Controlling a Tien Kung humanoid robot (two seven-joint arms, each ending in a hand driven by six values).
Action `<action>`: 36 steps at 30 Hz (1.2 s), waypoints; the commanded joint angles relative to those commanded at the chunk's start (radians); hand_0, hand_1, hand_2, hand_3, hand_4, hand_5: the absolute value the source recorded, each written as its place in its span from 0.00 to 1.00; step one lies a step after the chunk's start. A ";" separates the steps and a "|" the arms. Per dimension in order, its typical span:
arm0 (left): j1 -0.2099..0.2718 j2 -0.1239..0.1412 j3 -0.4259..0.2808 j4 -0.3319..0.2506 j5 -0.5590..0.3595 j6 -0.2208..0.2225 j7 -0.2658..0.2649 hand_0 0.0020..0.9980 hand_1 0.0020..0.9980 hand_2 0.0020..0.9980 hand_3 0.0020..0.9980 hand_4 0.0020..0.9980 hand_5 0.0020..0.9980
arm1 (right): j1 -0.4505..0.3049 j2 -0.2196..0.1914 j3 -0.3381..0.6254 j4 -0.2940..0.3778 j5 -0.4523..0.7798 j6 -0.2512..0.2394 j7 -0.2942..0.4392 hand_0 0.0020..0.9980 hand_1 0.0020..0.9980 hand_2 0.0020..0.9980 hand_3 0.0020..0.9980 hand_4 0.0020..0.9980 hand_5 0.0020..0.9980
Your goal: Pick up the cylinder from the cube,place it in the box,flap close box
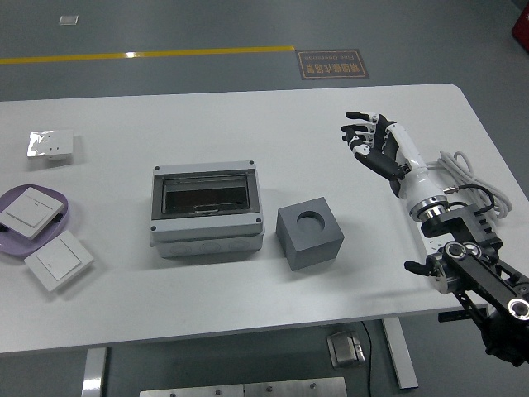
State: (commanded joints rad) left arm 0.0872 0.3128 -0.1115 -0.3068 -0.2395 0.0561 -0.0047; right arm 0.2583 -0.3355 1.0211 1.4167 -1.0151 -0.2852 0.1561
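The right robot hand (369,139) hangs above the right part of the white tabletop (248,281), its fingers (357,132) loosely spread and holding nothing; its white forearm runs back toward the lower right corner, where the black arm joints sit past the tabletop's near edge; the left robot hand is out of view. The grey box (207,212) stands near the middle of the tabletop with its dark clear flap lying down over the top; whether the flap is fully latched cannot be told, nor what lies beneath it. Just beside the box, on its right, sits the grey cube (309,236); the round socket in its top face is open to view, and the cylinder shows nowhere. At the left edge a purple dish (59,222) carries one white switch plate (26,210); a second switch plate (58,260) lies just in front of it, and a white socket (51,144) lies farther back. A white power strip (489,217) shows partly behind the forearm at the right, with its cable (463,165) coiled near it.
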 joint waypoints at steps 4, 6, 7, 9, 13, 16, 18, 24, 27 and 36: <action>0.019 0.007 -0.017 -0.001 0.004 0.001 0.000 0.61 0.64 0.63 0.66 0.74 0.23 | -0.021 0.013 -0.010 -0.011 -0.010 -0.003 0.005 0.65 0.66 0.69 0.70 0.74 0.23; 0.024 0.008 -0.022 -0.002 0.009 0.001 0.000 0.61 0.64 0.63 0.66 0.74 0.23 | -0.026 0.015 -0.004 -0.011 -0.022 -0.005 0.004 0.66 0.67 0.69 0.71 0.78 0.24; 0.025 0.009 -0.024 -0.001 0.011 0.001 0.000 0.61 0.64 0.63 0.66 0.74 0.23 | -0.028 0.016 0.000 -0.010 -0.027 -0.007 0.004 0.66 0.67 0.69 0.71 0.78 0.24; 0.032 0.009 -0.030 0.000 0.008 0.002 -0.001 0.61 0.64 0.63 0.66 0.74 0.23 | -0.034 0.014 0.010 -0.008 -0.031 -0.010 0.006 0.66 0.67 0.69 0.71 0.78 0.24; 0.048 0.010 -0.046 0.002 0.005 0.001 0.000 0.61 0.64 0.63 0.66 0.74 0.23 | -0.042 0.003 0.024 -0.009 -0.020 -0.015 0.009 0.66 0.66 0.68 0.71 0.79 0.24; 0.055 0.014 -0.059 0.003 0.006 0.001 0.001 0.61 0.64 0.63 0.66 0.74 0.23 | -0.046 0.001 0.025 -0.010 0.000 -0.018 0.018 0.66 0.66 0.68 0.71 0.79 0.24; 0.057 0.016 -0.065 0.003 0.008 0.002 0.001 0.61 0.64 0.63 0.66 0.74 0.23 | -0.045 0.002 0.018 -0.017 0.027 -0.033 0.039 0.65 0.66 0.68 0.70 0.79 0.24; 0.052 0.016 -0.077 0.001 0.024 0.002 0.000 0.61 0.64 0.63 0.66 0.74 0.23 | -0.043 0.015 0.013 -0.045 0.121 -0.077 0.111 0.64 0.66 0.68 0.69 0.79 0.24; 0.047 0.015 -0.079 0.000 0.032 0.002 0.000 0.61 0.64 0.63 0.66 0.74 0.23 | -0.038 0.017 0.018 -0.044 0.128 -0.080 0.116 0.64 0.66 0.68 0.69 0.79 0.24; 0.031 0.021 -0.085 0.000 0.045 0.003 0.001 0.61 0.64 0.63 0.66 0.74 0.23 | -0.039 0.008 0.040 -0.022 0.105 -0.072 0.097 0.64 0.66 0.65 0.77 0.79 0.25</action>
State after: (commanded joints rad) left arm 0.1183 0.3334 -0.1966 -0.3065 -0.1949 0.0587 -0.0042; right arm 0.2189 -0.3271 1.0614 1.3949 -0.9103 -0.3570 0.2529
